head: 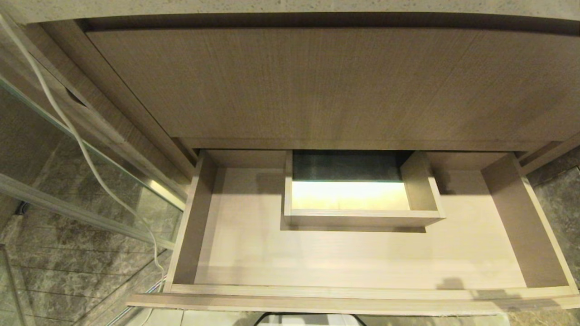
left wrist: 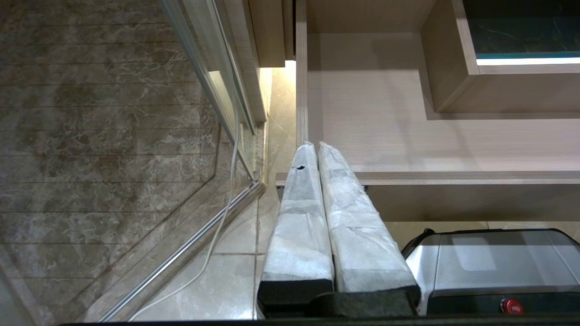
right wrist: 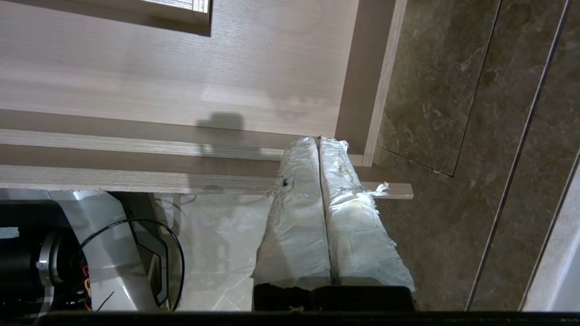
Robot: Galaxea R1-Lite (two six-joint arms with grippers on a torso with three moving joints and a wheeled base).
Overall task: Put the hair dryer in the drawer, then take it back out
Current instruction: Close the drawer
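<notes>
- The drawer (head: 362,258) is standing pulled out below the counter (head: 290,9), its boxed cut-out (head: 362,217) sitting at the back middle.
- The hair dryer is showing in none of the views.
- The right end effector (right wrist: 319,142) is hovering at the drawer's front right corner, its wrapped fingers pressed together on nothing.
- The left end effector (left wrist: 315,147) is hanging at the front left corner, fingers likewise together.
- A white cord (head: 90,158) is trailing down to the floor on the left.

A white cable (head: 77,140) hangs beside glass panel (head: 41,149), over marble floor (head: 68,267).
</notes>
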